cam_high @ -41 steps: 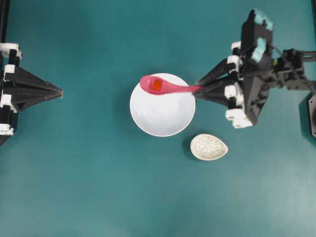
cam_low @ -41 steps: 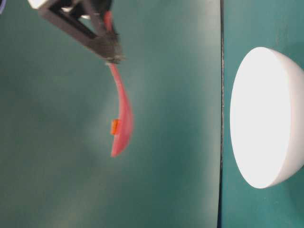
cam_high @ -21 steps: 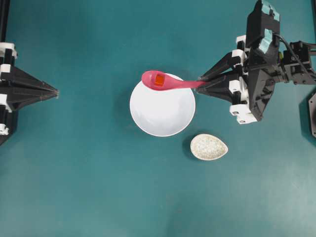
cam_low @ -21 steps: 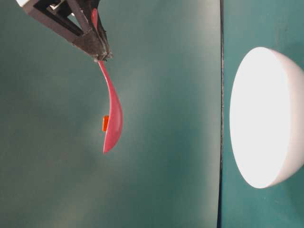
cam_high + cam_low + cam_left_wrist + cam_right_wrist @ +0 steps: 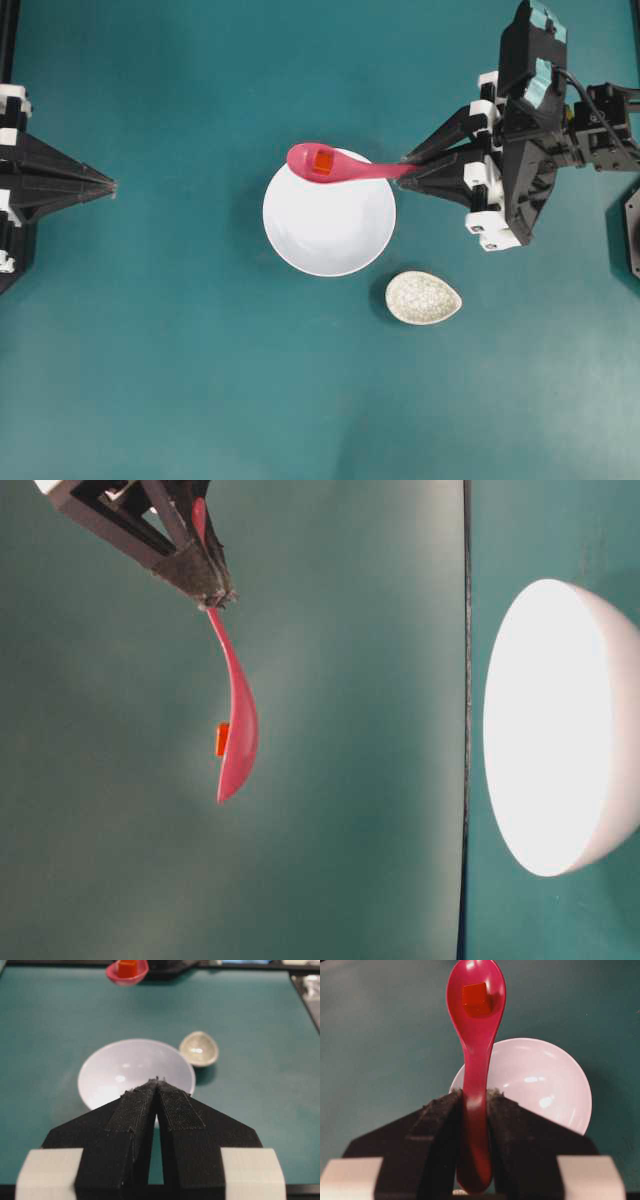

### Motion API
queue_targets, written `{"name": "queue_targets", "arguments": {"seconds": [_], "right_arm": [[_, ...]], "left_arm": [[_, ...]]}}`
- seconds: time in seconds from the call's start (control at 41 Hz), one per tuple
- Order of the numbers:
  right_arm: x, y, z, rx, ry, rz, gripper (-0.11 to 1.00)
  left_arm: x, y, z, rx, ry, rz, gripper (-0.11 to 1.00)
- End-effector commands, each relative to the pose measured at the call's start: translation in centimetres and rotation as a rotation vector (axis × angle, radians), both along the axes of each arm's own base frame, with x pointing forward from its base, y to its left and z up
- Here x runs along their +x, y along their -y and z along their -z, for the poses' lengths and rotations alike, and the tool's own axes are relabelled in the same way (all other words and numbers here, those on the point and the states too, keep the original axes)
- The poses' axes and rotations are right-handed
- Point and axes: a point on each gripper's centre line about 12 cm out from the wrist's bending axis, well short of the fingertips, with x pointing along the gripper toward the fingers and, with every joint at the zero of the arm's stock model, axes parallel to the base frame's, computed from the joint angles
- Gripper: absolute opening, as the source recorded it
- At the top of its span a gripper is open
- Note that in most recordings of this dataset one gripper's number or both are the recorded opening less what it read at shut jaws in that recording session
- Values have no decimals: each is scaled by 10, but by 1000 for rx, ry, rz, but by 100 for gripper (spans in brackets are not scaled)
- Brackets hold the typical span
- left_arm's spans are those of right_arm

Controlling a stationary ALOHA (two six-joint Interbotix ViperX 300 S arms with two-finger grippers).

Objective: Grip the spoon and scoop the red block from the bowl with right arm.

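Right arm's pointed black gripper (image 5: 405,172) is clenched on the short straight handle of the glossy pink-magenta soup spoon (image 5: 335,167); in the right wrist view both black pads press the handle from either side. The spoon is held roughly level, clear of the table, as the table-level view shows it well above the surface. Its oval scoop sits over the rim of the large round plain white bowl (image 5: 329,225) at about 11 o'clock in the overhead view. The tiny red-orange cube (image 5: 321,163) rests inside the scoop, out of the bowl. The small speckled grey-white oval dish (image 5: 423,297) lies on the teal table (image 5: 200,380) at about 4 o'clock from the bowl, just beside it but not touching. The left arm's pointed black gripper (image 5: 108,185) is at 9 o'clock, well apart from the bowl, its jaws pressed together on nothing.
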Motion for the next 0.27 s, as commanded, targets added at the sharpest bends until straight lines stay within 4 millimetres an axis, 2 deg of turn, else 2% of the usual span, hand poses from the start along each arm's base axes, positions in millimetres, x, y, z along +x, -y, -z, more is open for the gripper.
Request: {"name": "queue_targets", "arguments": {"seconds": [0.0, 0.244], "right_arm": [[1, 0, -16, -6, 46, 0, 23], [1, 0, -16, -5, 46, 1, 23]], "left_arm": [[2, 0, -13, 3, 35, -1, 0], [2, 0, -13, 3, 35, -1, 0]]}}
